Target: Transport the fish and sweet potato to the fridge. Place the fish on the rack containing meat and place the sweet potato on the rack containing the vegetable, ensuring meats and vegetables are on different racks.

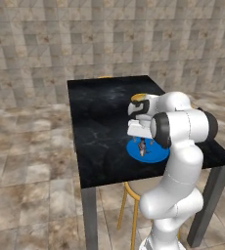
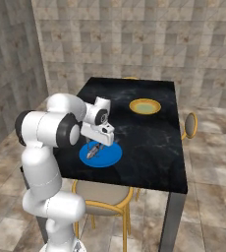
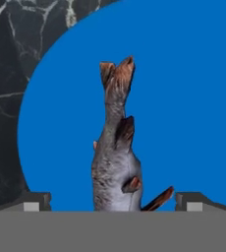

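The gripper [image 2: 93,148] hangs over the blue plate [image 2: 110,156] on the black surface [image 2: 149,133], its jaws spread wide either side of the fish [image 3: 116,162], which lies on the plate ungrasped. Risk: the slim, tapered body may slip or pivot on closure if gripped near the tail, then drop during transport to the fridge.

Slim silver-grey fish [image 3: 116,167] lies flat on blue plate [image 3: 193,98]; brownish tail forked.
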